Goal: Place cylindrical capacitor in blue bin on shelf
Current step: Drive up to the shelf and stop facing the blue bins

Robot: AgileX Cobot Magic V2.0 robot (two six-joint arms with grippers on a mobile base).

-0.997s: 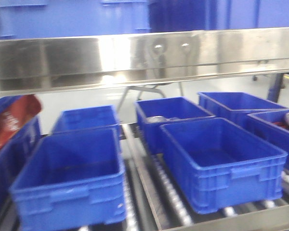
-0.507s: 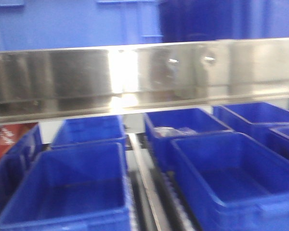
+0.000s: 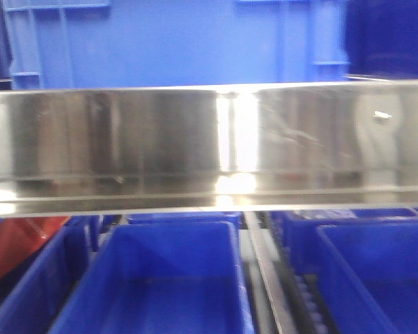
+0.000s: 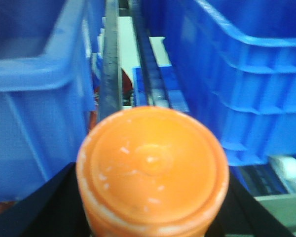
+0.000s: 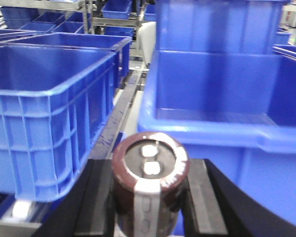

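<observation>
We hold the capacitor [image 5: 150,170] pinched in our right gripper [image 5: 149,200] just short of a blue bin [image 5: 212,131] on the shelf [image 3: 125,139], our left gripper [image 4: 150,212] clamping an orange cylinder [image 4: 150,163], so next we likely need to clear the rim and release.

The right gripper [image 5: 149,202] is clamped on the cylindrical capacitor [image 5: 150,170] — its black pads [image 5: 96,200] press the body from both sides, and the part stands upright between them. The left gripper [image 4: 150,219] grips an orange-topped cylinder [image 4: 150,165], with dark fingers [image 4: 44,210] flanking it low in the wrist view.
</observation>
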